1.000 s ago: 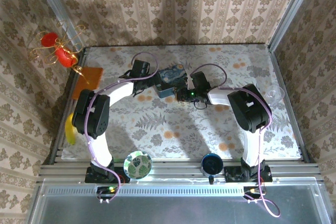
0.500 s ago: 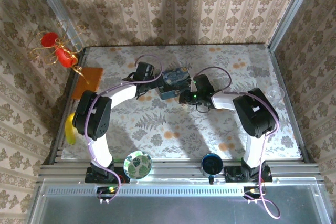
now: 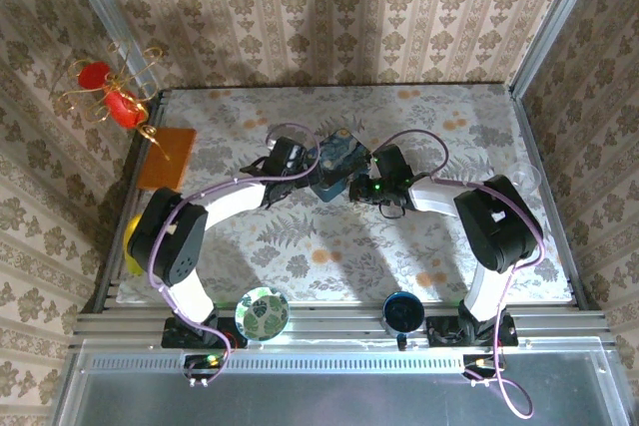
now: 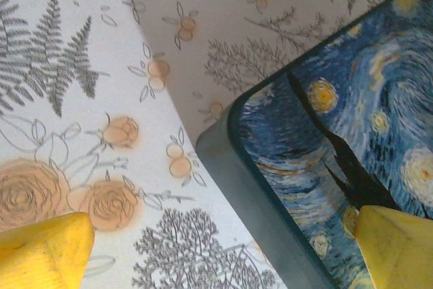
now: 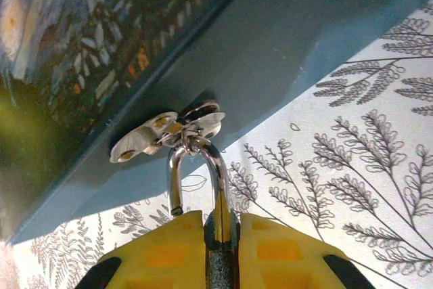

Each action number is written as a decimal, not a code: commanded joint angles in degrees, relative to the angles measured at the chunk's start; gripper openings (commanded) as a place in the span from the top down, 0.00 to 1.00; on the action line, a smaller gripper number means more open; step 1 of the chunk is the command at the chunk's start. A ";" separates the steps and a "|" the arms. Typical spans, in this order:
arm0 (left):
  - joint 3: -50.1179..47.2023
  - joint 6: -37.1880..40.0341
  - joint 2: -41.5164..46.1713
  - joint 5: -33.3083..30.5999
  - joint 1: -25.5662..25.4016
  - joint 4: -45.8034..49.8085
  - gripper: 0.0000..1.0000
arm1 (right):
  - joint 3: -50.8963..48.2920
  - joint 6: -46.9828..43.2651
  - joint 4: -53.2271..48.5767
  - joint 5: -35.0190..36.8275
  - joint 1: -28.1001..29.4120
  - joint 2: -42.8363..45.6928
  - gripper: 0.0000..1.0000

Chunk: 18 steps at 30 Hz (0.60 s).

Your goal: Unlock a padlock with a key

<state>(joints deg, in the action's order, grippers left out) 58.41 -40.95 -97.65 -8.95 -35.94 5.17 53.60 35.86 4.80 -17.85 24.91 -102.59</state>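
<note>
In the right wrist view the small silver-grey padlock (image 5: 222, 235) hangs from the metal hasp (image 5: 169, 133) on the side of the blue starry-night tin (image 5: 284, 38). My right gripper (image 5: 221, 225) is shut on its dark body. The shackle (image 5: 218, 167) loops through the hasp, and its left leg ends free just above my left finger (image 5: 155, 248). From above, the right gripper (image 3: 359, 190) sits at the tin's (image 3: 334, 159) right side and the left gripper (image 3: 300, 165) at its left. The left gripper (image 4: 220, 255) is open, its yellow fingertips (image 4: 44, 252) straddling the tin's rim (image 4: 257, 194). The key is hidden.
On the left lie a red ornament with gold wire (image 3: 110, 92), an orange square (image 3: 165, 157) and a yellow object (image 3: 133, 243). A green patterned disc (image 3: 262, 313) and a dark blue cup (image 3: 402, 311) stand at the near edge. A clear cup (image 3: 524, 179) is far right.
Both grippers and the tin between them have shifted right and toward the near edge, the tin turning a little. The right gripper's fingers have closed tighter on the padlock.
</note>
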 commanded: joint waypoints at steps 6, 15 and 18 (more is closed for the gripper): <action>-0.45 -1.15 2.53 -0.04 -0.62 7.45 0.00 | -1.03 -0.07 -1.00 2.18 -0.30 3.32 0.96; 1.50 -2.10 -0.86 0.51 1.03 7.50 0.04 | -1.66 1.33 0.41 1.91 -0.22 3.96 0.97; 1.40 -2.64 -2.19 1.16 2.11 7.36 0.15 | -1.77 1.62 0.42 2.06 -0.41 3.99 0.98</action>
<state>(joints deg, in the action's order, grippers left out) 59.64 -42.87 -97.30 -7.29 -35.27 8.64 52.38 36.36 4.56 -16.67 24.88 -100.55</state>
